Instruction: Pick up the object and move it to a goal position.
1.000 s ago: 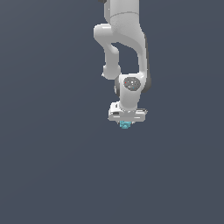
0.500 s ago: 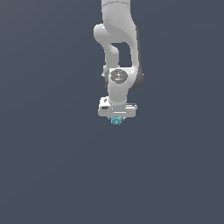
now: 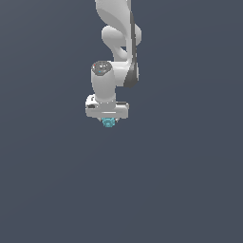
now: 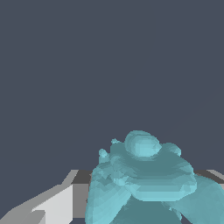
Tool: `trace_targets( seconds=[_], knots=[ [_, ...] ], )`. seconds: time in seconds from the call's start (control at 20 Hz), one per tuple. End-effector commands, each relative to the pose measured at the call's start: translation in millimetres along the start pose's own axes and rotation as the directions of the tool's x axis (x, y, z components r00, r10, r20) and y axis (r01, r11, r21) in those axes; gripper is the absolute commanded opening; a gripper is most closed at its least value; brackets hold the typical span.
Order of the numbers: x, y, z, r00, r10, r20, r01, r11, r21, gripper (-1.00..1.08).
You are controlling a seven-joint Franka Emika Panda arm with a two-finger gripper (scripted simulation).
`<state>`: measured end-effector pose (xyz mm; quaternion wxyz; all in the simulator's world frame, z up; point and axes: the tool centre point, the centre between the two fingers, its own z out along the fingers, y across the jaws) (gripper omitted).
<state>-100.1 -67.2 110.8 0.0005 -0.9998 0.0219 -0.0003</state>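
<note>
The white Panda arm (image 3: 116, 47) is reaching down from the top edge of the exterior view, a little left of centre, its links folding back on themselves before ending in a rounded wrist joint (image 3: 102, 71) with a dark disc on top. Below that joint the wide white gripper (image 3: 108, 121) is sitting level in the upper middle of the frame, its body spreading out to both sides. The teal-cyan bumpy lump (image 3: 109, 122) is peeking out just under the middle of the gripper body, much narrower than the gripper itself, and it is hanging against plain dark grey-blue background (image 3: 180, 180) with nothing beneath it. The fingers are closing on the lump from both sides, so the gripper is clamping it.

In the wrist view the lump (image 4: 144, 175) is filling the lower middle and lower right of the picture, showing knobbly rounded bumps and faceted faces. A pale grey and white finger (image 4: 52, 203) is lying against it at the lower left. The rest of that picture is showing the same flat dark background (image 4: 109, 57).
</note>
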Motion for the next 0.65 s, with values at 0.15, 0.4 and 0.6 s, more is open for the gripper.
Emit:
trace_targets(
  seconds=[0.15, 0.4, 0.6],
  knots=[
    [-5, 33, -16, 1.0, -0.002, 0.0, 0.002, 1.0, 0.0, -1.0],
    [-6, 45, -21, 1.0, -0.002, 0.001, 0.002, 1.0, 0.0, -1.0],
    [-5, 44, -21, 1.0, -0.002, 0.001, 0.002, 1.0, -0.001, -1.0]
  ],
)
